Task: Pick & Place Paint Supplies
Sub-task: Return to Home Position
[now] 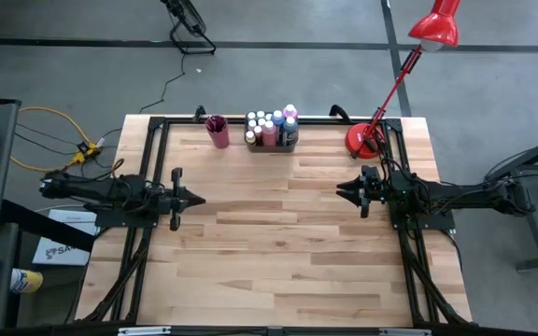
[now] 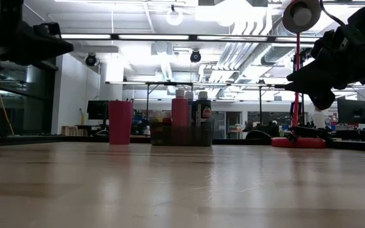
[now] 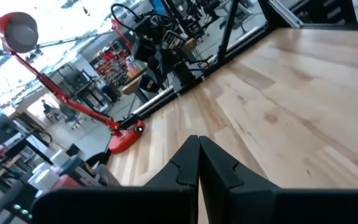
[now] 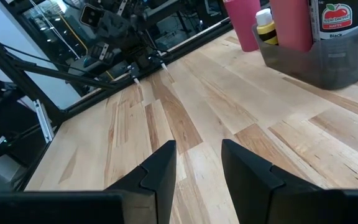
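Several small paint bottles (image 1: 271, 124) stand upright in a grey tray (image 1: 271, 142) at the table's far edge, next to a red cup (image 1: 218, 132). The right wrist view shows the tray (image 4: 328, 65) with a pink bottle (image 4: 291, 22) and a yellow one (image 4: 265, 30). My left gripper (image 1: 197, 198) hovers shut over the table's left part, pointing toward the middle (image 3: 198, 158). My right gripper (image 1: 342, 188) hovers open over the right part, nothing between its fingers (image 4: 197, 163). Both are well short of the tray.
A red desk lamp's base (image 1: 363, 140) sits at the far right corner, its arm rising over the table's edge. Black frame rails (image 1: 153, 149) run along the left, right and far edges. Bare wood (image 1: 269, 243) lies between the arms and toward the near edge.
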Robot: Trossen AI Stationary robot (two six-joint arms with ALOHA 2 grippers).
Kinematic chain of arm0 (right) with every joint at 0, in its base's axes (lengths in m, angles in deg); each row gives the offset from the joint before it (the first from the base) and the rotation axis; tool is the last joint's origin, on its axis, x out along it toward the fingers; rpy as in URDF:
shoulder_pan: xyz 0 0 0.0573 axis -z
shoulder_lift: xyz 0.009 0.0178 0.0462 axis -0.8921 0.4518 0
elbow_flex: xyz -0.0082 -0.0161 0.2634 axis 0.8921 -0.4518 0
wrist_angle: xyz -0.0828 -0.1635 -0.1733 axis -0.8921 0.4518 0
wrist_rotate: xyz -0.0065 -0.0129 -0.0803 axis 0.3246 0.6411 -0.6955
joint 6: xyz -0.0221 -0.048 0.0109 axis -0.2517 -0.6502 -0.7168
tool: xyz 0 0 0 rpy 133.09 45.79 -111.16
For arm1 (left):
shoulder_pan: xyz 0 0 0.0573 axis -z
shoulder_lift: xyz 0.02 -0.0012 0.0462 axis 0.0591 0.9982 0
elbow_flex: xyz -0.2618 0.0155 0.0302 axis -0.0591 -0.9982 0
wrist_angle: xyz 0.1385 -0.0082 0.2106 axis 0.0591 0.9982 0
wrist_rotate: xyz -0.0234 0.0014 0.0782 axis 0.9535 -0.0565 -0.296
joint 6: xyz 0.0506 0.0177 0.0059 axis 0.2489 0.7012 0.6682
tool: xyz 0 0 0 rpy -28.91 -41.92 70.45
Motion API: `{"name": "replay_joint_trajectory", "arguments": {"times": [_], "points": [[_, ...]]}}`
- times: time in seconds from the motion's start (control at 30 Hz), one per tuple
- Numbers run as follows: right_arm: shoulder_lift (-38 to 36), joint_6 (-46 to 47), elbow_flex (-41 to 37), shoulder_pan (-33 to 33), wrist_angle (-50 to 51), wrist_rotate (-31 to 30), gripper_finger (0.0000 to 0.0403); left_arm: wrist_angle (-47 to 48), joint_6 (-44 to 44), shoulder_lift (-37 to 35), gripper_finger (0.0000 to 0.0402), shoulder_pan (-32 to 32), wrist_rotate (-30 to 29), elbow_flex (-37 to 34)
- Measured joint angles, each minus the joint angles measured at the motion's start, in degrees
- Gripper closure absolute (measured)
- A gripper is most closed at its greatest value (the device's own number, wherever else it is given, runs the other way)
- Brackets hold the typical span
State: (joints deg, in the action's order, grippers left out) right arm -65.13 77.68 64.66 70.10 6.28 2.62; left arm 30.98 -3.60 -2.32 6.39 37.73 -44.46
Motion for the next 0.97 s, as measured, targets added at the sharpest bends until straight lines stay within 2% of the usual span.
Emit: {"name": "replay_joint_trajectory", "arguments": {"times": [0.1,0.17,0.3,0.53,0.97], "points": [[0.0,0.0,0.0,0.0,0.0,0.0,0.0280,5.5,1.2,-4.3,0.0402,0.0,0.0,0.0],[0.0,0.0,0.0,0.0,0.0,0.0,0.0280,7.3,1.8,-3.9,0.0401,0.0,-0.7,0.1],[0.0,0.0,0.0,0.0,0.2,0.0,0.0280,8.8,2.0,-2.2,0.0401,0.0,-6.1,0.3],[0.0,0.0,0.0,0.0,0.1,0.0,0.0280,9.0,1.9,0.0,0.0399,0.0,-6.1,0.3],[0.0,0.0,0.0,0.0,0.2,0.0,0.0280,9.0,1.9,-0.1,0.0398,0.0,-6.1,0.2]]}}
